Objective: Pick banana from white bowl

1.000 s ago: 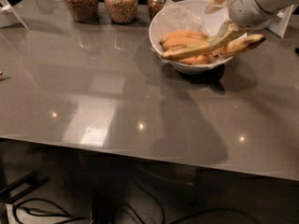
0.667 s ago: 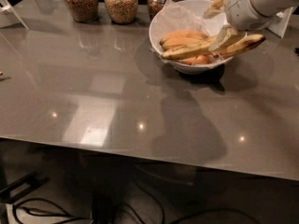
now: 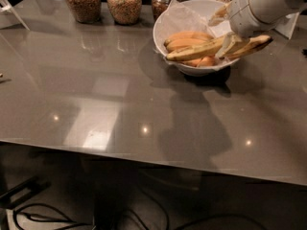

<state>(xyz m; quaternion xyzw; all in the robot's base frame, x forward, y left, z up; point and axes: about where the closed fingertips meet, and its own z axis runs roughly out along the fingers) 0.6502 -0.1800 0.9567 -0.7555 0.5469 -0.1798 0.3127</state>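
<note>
gripper [image 3: 235,44] at right rim of bowl [image 3: 201,71], part open at banana [image 3: 196,51] | banana spans bowl, one end past rim | judged light, soft, bruisable, smooth skin: hold near middle, moderate squeeze

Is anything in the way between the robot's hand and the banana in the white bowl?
Nothing visible does. The white gripper is right at the long yellow banana lying across the round glossy white bowl, with other bananas beneath it.
</note>
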